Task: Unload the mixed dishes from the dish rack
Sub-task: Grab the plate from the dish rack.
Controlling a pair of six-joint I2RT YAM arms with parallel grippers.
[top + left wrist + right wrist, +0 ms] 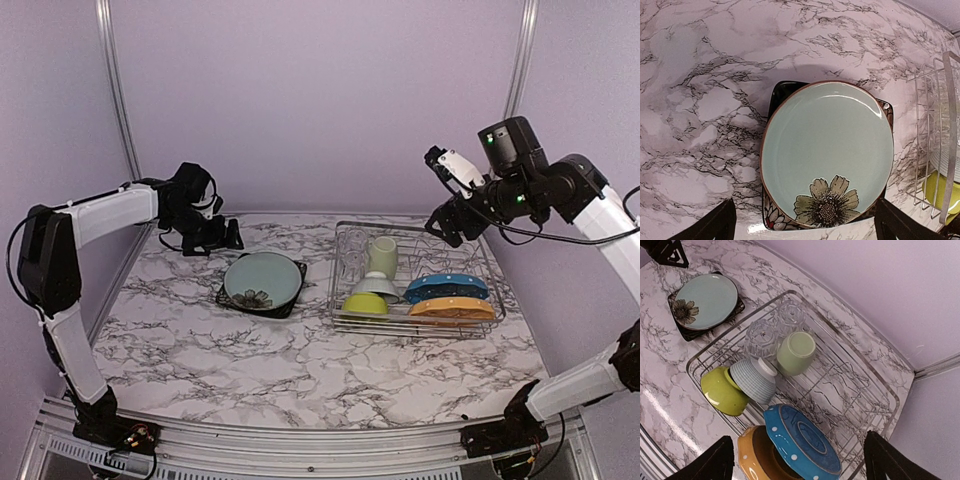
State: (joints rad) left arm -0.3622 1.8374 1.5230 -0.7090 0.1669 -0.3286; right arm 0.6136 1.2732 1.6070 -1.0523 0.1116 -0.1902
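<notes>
Left claw [226,238] hangs spread wide and empty, well left of the dish rack [440,256]. Just left of the rack on the worktop [200,340] lies the pale flower plate [827,150]. It covers all but the corners of the dark square plate [782,92]. Right claw [441,228] gapes empty above the rack's far side. In the rack, the orange dotted plate [752,452] is cut off, half behind the blue dotted plate [800,440]. The clear glasses [762,335] are barely readable from the top view.

Robot lab cell, lavender backdrop [320,100], aluminium frame posts [115,90], marble-print tabletop [300,360]
</notes>
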